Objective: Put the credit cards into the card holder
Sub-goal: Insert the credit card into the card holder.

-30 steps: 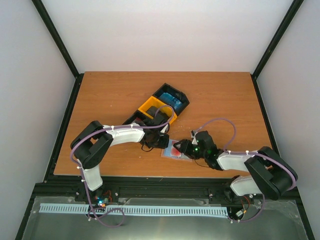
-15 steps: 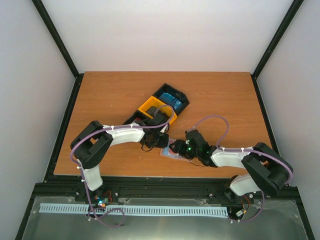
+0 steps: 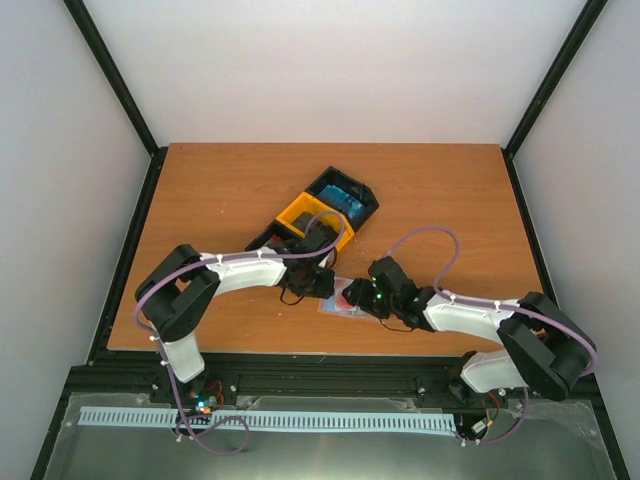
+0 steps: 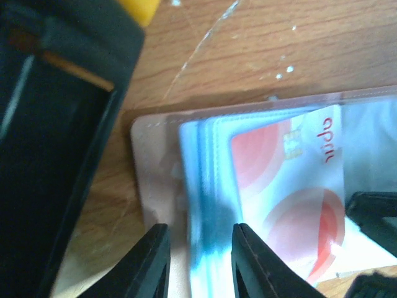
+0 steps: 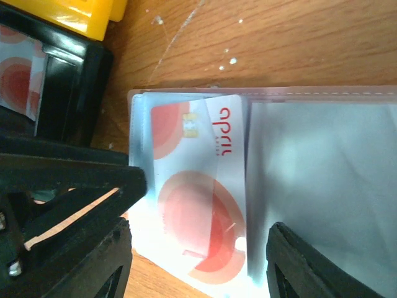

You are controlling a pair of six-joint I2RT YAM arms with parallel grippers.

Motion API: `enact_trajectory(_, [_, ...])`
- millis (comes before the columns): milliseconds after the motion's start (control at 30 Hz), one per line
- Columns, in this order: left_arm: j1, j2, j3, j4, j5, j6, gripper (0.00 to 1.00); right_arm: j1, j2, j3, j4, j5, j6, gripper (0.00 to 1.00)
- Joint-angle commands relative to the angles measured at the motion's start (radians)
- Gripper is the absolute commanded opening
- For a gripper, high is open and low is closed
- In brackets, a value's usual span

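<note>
Right gripper point(image 3: 360, 297) has slid in closer to the card holder point(image 3: 335, 303) over the last second, and the left gripper point(image 4: 197, 254) has eased its fingers apart, so they now straddle the holder's pocket edge with a gap. Right wrist cam shows its jaws gaping wide over a red-and-white card point(image 5: 198, 192) on the holder, gripping nothing. Can't tell if it's tucked in. Only the top cam shows blue cards point(image 3: 343, 197) in a black bin point(image 3: 365, 205) beyond the holder, beside a yellow bin point(image 3: 300, 215).
</note>
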Motion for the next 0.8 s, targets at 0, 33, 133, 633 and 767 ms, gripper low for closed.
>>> enact_trajectory(0, [-0.011,-0.050,-0.006,-0.077,-0.020,-0.012,0.29,0.011,-0.005,0.053,-0.150,0.048,-0.014,0.57])
enact_trajectory(33, [-0.011,-0.052,-0.006,-0.083,-0.023,-0.015,0.27,0.011,0.008,0.057,-0.150,0.037,-0.016,0.56])
enact_trajectory(133, [-0.011,-0.053,-0.012,-0.103,-0.030,-0.025,0.18,0.017,0.043,0.062,-0.136,0.019,-0.018,0.50])
enact_trajectory(633, [-0.011,-0.008,-0.045,-0.073,-0.012,-0.011,0.01,0.050,0.134,0.134,-0.133,-0.015,-0.032,0.29])
enact_trajectory(767, [-0.011,-0.011,-0.044,-0.062,0.002,-0.003,0.01,0.057,0.153,0.152,-0.135,-0.022,-0.044,0.34])
